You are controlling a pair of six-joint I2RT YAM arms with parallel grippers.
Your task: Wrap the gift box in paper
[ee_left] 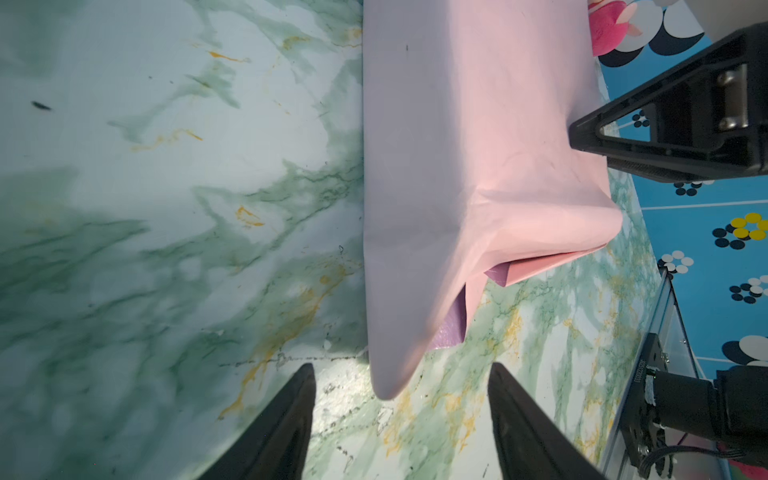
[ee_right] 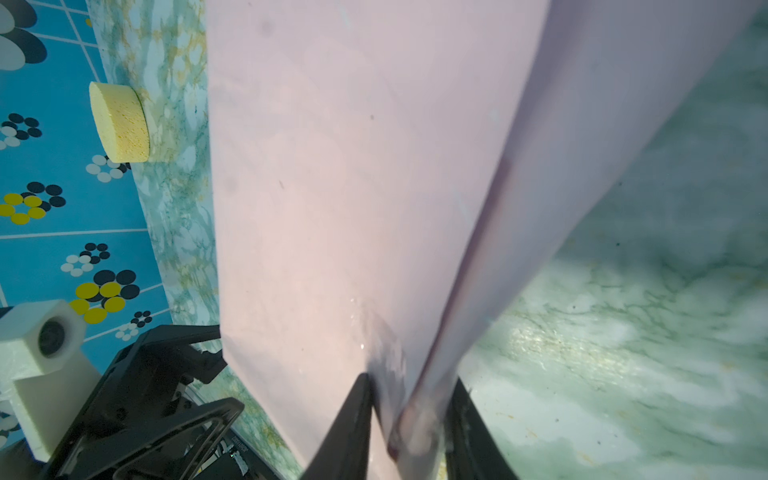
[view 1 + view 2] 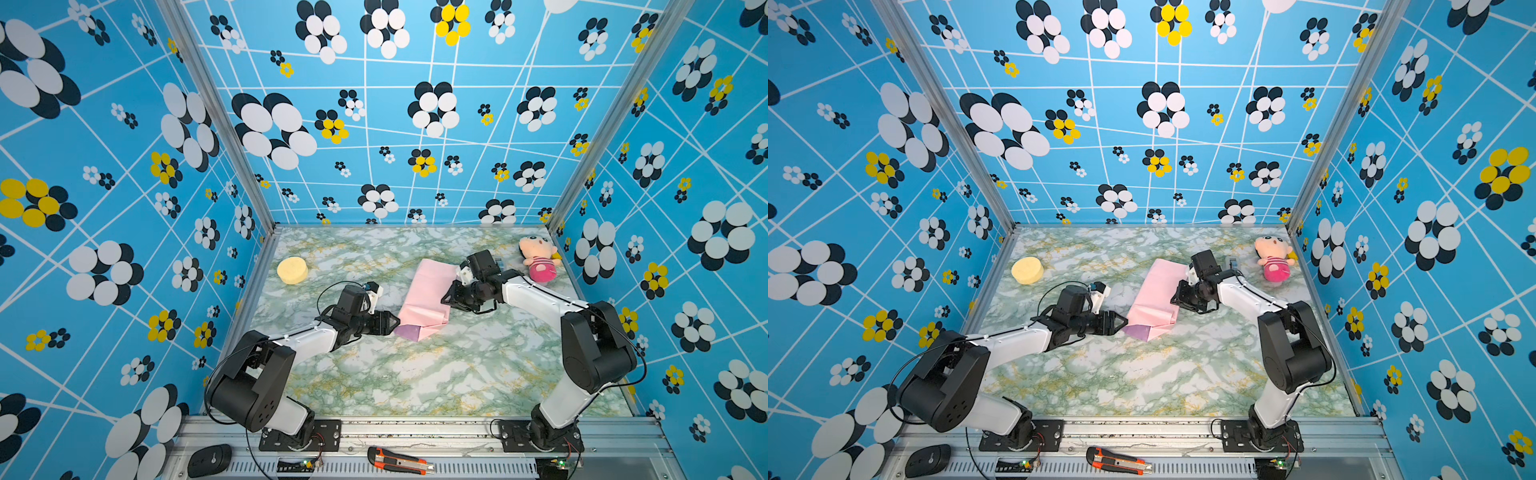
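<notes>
Right claw [image 2: 411,380] grips paper [image 2: 332,187] fold; anything beneath paper hidden.

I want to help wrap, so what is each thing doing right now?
paper: folded over, pink side up, lilac showing at one end.
gift box: not visible; maybe under the paper.
left gripper: open at the paper's corner, gripping nothing.
right gripper: part open around a fold of the paper.
sponge: lying flat, untouched.
doll: lying down, untouched.
</notes>
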